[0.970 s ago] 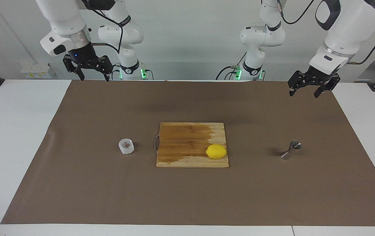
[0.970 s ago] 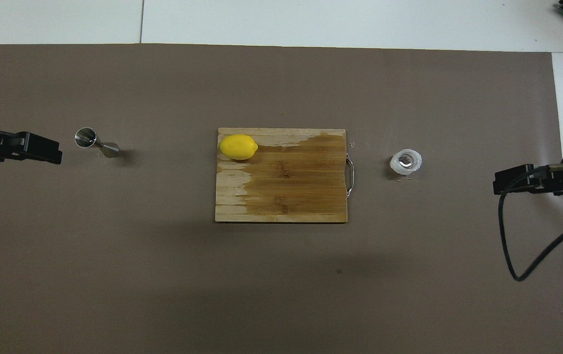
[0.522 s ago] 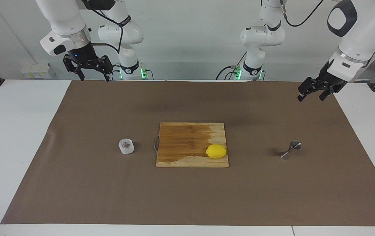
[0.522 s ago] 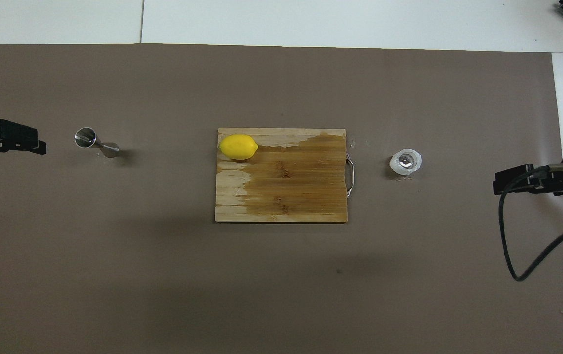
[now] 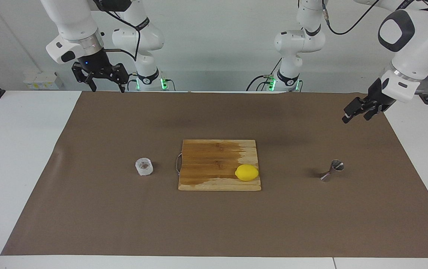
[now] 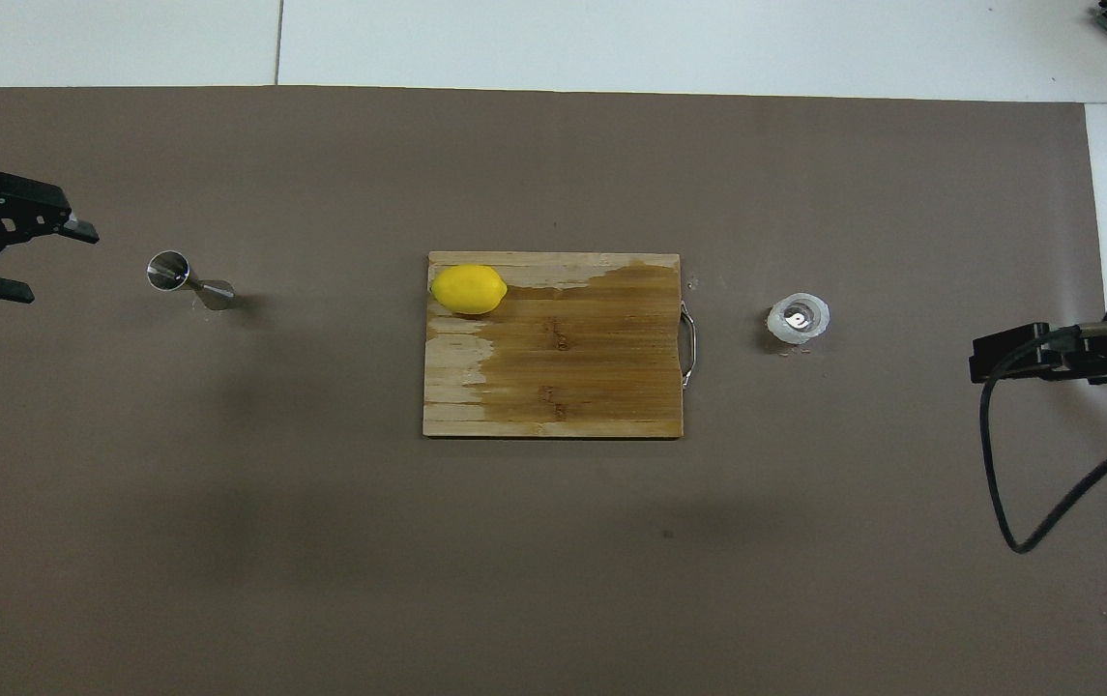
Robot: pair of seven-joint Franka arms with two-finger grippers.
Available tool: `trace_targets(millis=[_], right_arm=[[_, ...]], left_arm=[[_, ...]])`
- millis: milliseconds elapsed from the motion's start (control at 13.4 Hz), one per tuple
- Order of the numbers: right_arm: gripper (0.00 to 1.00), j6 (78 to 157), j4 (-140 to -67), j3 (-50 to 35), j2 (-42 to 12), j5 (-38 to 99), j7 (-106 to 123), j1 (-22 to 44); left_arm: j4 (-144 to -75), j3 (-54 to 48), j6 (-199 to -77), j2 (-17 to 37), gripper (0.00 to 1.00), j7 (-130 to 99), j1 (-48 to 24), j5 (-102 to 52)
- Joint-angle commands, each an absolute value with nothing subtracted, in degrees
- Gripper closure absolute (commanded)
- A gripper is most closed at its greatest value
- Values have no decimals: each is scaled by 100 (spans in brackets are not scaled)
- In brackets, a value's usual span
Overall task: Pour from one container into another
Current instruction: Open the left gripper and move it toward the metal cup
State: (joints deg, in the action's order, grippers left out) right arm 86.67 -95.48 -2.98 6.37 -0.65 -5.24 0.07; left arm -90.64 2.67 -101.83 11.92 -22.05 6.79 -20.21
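We take the cutting board (image 5: 219, 164) at the middle of the tabletop (image 5: 19, 157) as our reference for all positions. The tabletop is covered by a brown mat (image 5: 221, 224), and the board lies flat on it with its wire handle toward the right arm's end. A lemon (image 5: 246, 172) rests on the board, at the corner farthest from the robots and toward the left arm's end.

We find the cup (image 5: 144, 166) upright on the mat, beside the board's handle and apart from it, toward the right arm's end. We find the jigger (image 5: 332, 170) standing on the mat, well apart from the board, toward the left arm's end. In both views the jigger seems to lean over but stands plumb.

The left tool (image 5: 356, 112) hangs in the air over the mat at the left arm's end, well apart from the board. Its two fingers stand spread apart and grasp nothing. It is clear of the jigger.

The right tool (image 5: 104, 80) hangs above the mat, toward the right arm's end from the board. Its fingers are spread wide and grasp nothing. This arm waits.
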Motion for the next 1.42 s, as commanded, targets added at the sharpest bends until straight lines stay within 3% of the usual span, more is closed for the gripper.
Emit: trace_targets(millis=[0, 224, 597, 746, 970, 1343], right_arm=[[0, 8640, -9615, -325, 729, 9, -580, -62], [0, 8631, -9615, -325, 729, 9, -580, -62], [0, 8631, -9615, -325, 729, 9, -580, -62], [0, 8631, -9615, -325, 729, 9, -580, -61], [0, 8631, -9615, -325, 729, 9, -580, -62], [0, 8631, -9615, -325, 729, 9, -580, -62]], left_arm=[[-8763, 229, -10231, 1563, 0, -3013, 1001, -2547], [-8455, 237, -10125, 2099, 0, -3812, 1334, -3004], [-8578, 237, -10142, 2609, 0, -4508, 1774, -3409], [-8823, 237, -10300, 2645, 0, -4902, 1793, -3533], [-9990, 237, -11107, 2330, 0, -5150, 1968, -3987], [-10871, 229, -11303, 1987, 0, -5291, 1881, -4789]])
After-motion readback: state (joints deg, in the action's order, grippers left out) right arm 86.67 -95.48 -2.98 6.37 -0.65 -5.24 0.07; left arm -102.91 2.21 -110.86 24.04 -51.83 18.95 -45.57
